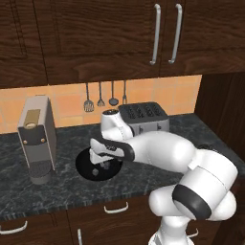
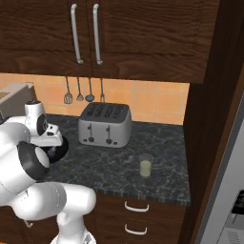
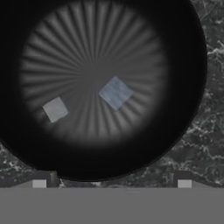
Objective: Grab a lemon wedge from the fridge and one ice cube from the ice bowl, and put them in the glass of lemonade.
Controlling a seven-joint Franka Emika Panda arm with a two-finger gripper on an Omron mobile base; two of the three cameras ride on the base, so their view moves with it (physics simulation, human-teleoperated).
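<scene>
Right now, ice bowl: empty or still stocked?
Stocked. The hand view shows two pale ice cubes lying apart inside the black ice bowl.

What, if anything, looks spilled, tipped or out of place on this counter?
Nothing stands out. The glass of lemonade stands upright with no spill, two ice cubes lie inside the ice bowl, and the toaster sits square.

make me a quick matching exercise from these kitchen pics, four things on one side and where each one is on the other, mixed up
Things:
1. ice bowl
2. glass of lemonade
3. toaster
4. ice cubes

Places:
A. against the tiled back wall, below the hanging utensils
B. inside the black bowl
C. near the counter's front edge, right of the toaster
D. on the counter directly under the open tool

Pairs: 1-D, 2-C, 3-A, 4-B
</scene>
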